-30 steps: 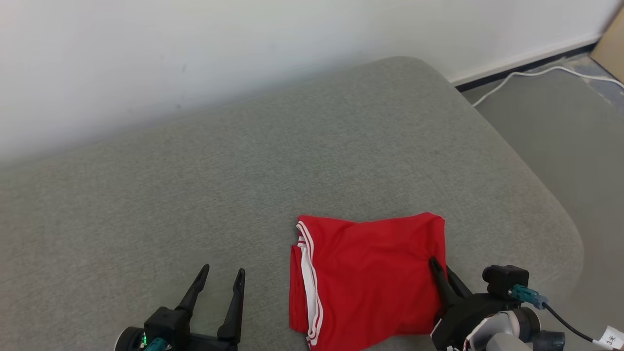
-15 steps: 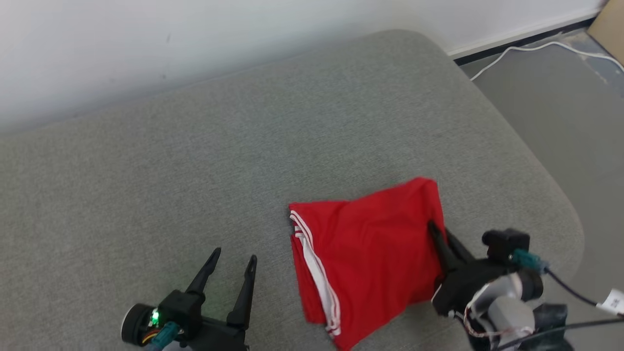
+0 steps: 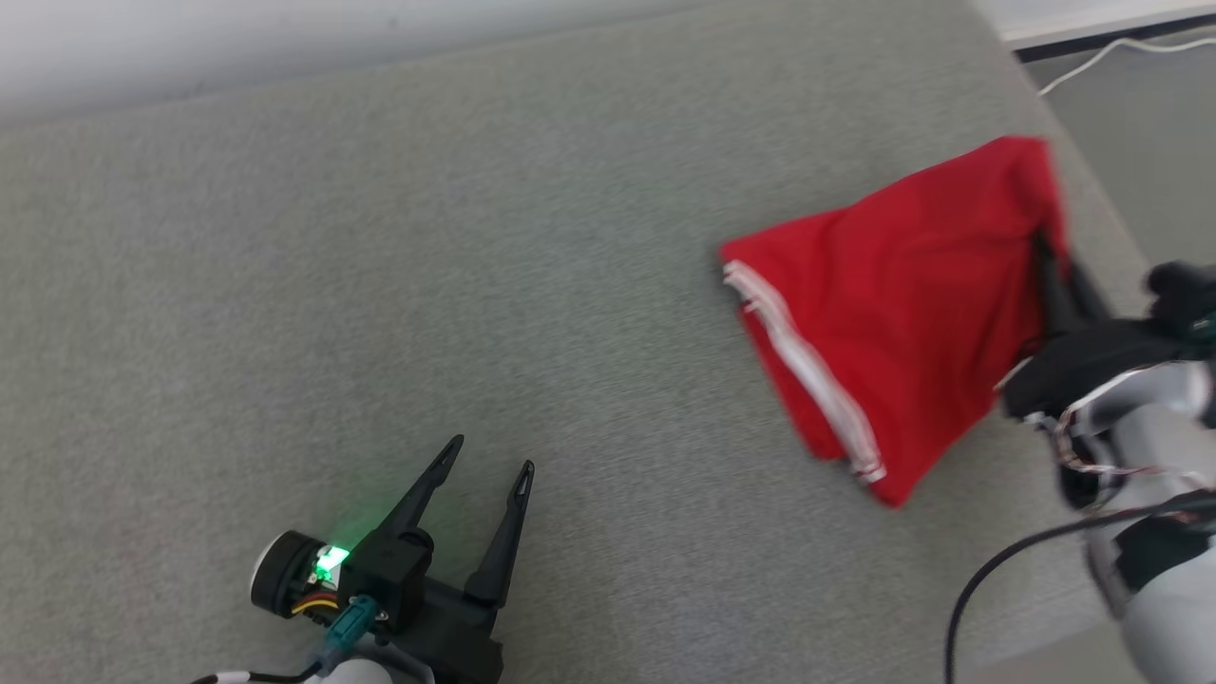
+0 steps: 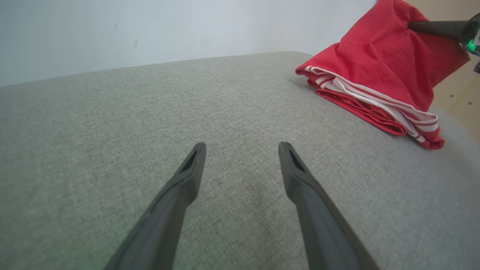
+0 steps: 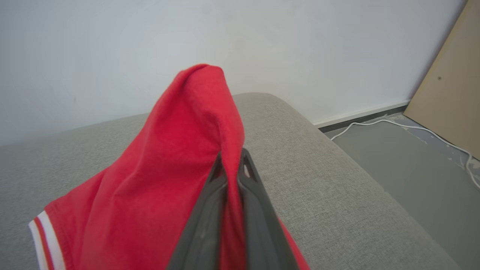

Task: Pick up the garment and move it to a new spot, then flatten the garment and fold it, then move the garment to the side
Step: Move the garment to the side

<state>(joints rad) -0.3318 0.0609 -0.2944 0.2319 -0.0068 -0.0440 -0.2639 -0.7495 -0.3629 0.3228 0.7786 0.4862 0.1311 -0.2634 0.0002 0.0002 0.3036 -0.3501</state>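
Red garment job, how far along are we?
Done: the garment looks folded in stacked layers. In hand: the right gripper is shut on one edge, lifting it while the striped end rests on the grey cushion. Remaining: set it down aside and let go; the left gripper hangs open, empty.

There is one red white-striped cloth garment (image 3: pixel 902 304), one grey upholstered cushion (image 3: pixel 475 237), one white cable (image 3: pixel 1083 65), and two black two-fingered tools: left tool (image 3: pixel 493 452), right tool (image 5: pixel 232 157).
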